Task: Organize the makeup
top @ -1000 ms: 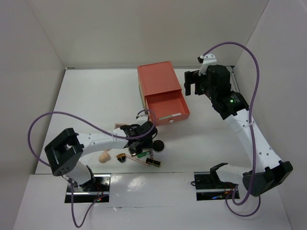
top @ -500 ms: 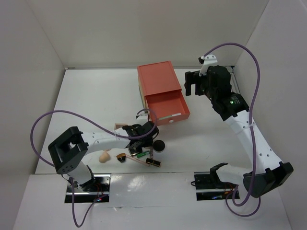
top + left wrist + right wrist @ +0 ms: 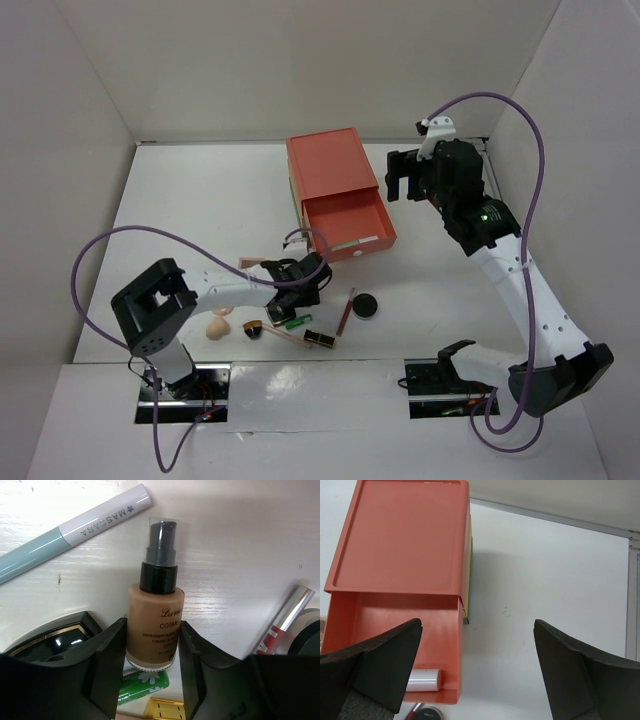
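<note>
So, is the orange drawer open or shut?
Open. The drawer is pulled out of the orange box toward the arms; the right wrist view shows a white tube lying inside it.

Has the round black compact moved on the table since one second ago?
Yes. Against the fixed orange drawer box, the round black compact went right, away from the left gripper.

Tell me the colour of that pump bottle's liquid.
Tan beige; black-capped foundation bottle shows best at left wrist.
</note>
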Available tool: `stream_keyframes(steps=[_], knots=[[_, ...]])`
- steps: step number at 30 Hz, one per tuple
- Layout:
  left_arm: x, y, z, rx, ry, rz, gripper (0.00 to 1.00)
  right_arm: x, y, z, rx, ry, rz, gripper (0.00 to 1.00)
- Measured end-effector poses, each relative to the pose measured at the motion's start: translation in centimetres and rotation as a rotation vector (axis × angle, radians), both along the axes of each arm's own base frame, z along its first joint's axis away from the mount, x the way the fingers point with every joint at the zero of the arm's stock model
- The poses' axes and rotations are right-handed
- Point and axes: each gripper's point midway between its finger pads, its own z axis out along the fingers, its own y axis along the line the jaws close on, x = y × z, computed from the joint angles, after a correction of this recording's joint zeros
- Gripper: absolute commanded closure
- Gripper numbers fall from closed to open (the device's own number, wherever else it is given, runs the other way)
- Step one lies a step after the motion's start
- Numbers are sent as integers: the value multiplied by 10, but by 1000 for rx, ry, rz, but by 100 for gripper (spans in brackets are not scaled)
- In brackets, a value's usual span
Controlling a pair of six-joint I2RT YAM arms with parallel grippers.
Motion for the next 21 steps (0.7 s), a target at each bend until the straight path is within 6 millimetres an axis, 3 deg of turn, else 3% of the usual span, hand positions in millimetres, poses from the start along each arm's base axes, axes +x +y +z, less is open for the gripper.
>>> stream_keyframes(steps=[4,9,13,18,21], knots=[[-3,4,1,8,5,2,80,-1,0,-2,-1,1,0,0],[-12,20,20,19,2,4,85,-2,1,0,4,-4,8,0],[-16,41,68,-16,-75,33,85,-4,1,5,13,-21,14,0],[-14,75,146,-47,-223,92,85,-12,-3,7,43,-33,-8,0],[-2,77,197,-67,-339,41,81,-17,-8,6,62,-33,-38,0]])
